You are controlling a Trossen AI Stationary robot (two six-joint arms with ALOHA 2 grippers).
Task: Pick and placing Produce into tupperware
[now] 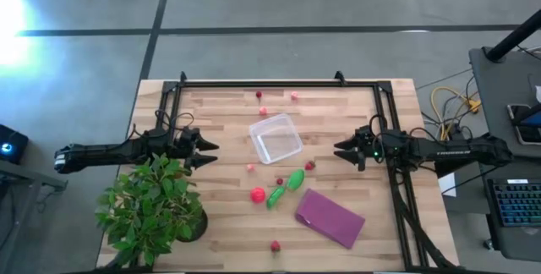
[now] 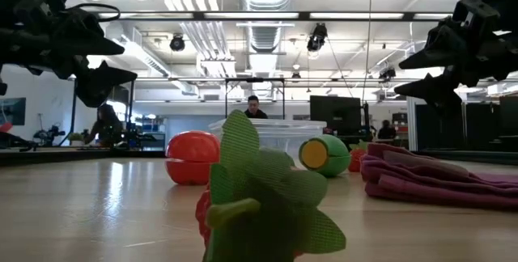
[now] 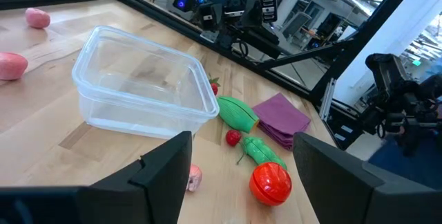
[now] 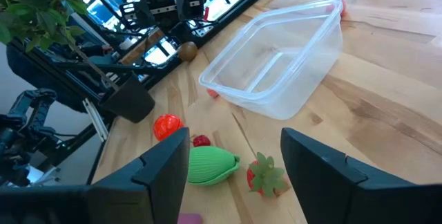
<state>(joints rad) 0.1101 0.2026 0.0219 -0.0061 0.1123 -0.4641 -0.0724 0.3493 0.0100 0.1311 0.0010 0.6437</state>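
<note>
Centrally, empty tupperware [image 1: 275,138] skewed diagonally, green pods [image 1: 286,188] end-to-end on a diagonal, both grippers' fingers spread, holding nothing.

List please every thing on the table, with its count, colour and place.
tupperware: one, clear, empty, table centre.
larger red ball: one, red, near side of the box.
green pods: two, green, beside the ball.
small red pieces: about seven, red or pink, scattered around the box.
cloth: one, purple, right of the pods.
potted plant: one, green, near left corner.
left pincer: open, left of box.
right pincer: open, right of box.
</note>
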